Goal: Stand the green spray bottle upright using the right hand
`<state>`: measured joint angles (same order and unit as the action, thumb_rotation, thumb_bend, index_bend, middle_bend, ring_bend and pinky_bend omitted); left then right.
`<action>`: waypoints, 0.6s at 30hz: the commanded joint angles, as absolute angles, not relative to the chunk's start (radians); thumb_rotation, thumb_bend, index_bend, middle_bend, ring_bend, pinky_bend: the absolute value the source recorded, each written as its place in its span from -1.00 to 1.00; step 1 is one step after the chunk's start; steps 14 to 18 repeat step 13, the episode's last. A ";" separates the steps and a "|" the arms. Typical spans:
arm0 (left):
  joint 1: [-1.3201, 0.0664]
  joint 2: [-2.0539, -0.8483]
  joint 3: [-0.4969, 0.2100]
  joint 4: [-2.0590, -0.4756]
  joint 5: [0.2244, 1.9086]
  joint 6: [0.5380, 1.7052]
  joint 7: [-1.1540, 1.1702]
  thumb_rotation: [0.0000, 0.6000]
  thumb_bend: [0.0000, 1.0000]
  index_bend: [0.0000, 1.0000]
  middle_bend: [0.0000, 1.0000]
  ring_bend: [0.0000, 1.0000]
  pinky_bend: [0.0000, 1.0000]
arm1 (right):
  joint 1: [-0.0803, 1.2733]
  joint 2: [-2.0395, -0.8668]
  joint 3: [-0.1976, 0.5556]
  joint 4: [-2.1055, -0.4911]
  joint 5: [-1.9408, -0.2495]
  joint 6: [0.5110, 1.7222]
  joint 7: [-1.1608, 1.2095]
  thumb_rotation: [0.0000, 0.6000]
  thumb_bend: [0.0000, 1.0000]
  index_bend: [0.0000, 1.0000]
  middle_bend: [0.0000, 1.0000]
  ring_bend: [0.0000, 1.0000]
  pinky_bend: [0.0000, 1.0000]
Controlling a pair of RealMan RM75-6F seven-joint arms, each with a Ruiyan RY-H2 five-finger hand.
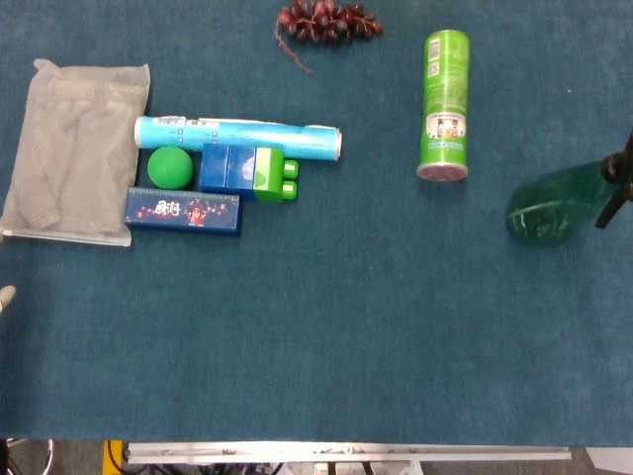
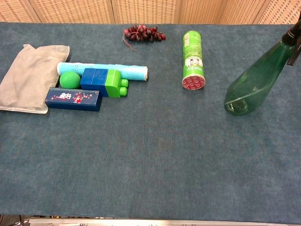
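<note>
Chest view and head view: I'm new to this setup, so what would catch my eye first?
The green spray bottle stands at the table's right edge. Near the back lies a green can with dark grapes to its left. At far left a grey pouch lies beside a cluster of blue and green toys.
</note>
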<state>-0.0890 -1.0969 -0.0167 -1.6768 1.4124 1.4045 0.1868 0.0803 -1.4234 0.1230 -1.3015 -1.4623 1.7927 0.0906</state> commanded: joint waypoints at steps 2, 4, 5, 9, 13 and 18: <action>-0.089 -1.098 -0.017 -1.675 1.419 1.409 0.184 1.00 -0.96 -0.17 -0.75 -0.82 -0.31 | 0.061 -1.250 0.093 -1.524 -1.405 1.668 -0.174 1.00 -1.00 -0.49 -0.56 -0.80 -0.51; -0.088 -1.098 -0.016 -1.674 1.422 1.413 0.180 1.00 -0.96 -0.17 -0.75 -0.82 -0.31 | 0.060 -1.228 0.094 -1.564 -1.385 1.649 -0.240 1.00 -1.00 -0.46 -0.56 -0.80 -0.51; -0.088 -1.098 -0.016 -1.674 1.423 1.414 0.179 1.00 -0.96 -0.17 -0.75 -0.81 -0.31 | 0.060 -1.219 0.093 -1.583 -1.373 1.640 -0.269 1.00 -1.00 -0.45 -0.56 -0.80 -0.51; -0.088 -1.098 -0.016 -1.672 1.424 1.414 0.176 1.00 -0.96 -0.17 -0.75 -0.81 -0.31 | 0.057 -1.189 0.092 -1.650 -1.318 1.598 -0.371 1.00 -1.00 -0.45 -0.56 -0.80 -0.51; -0.089 -1.099 -0.016 -1.671 1.424 1.412 0.177 1.00 -0.96 -0.17 -0.75 -0.81 -0.31 | 0.058 -1.179 0.092 -1.681 -1.279 1.558 -0.397 1.00 -1.00 -0.45 -0.56 -0.80 -0.51; -0.089 -1.099 -0.016 -1.671 1.424 1.412 0.177 1.00 -0.96 -0.17 -0.75 -0.81 -0.31 | 0.058 -1.179 0.092 -1.681 -1.279 1.558 -0.397 1.00 -1.00 -0.45 -0.56 -0.80 -0.51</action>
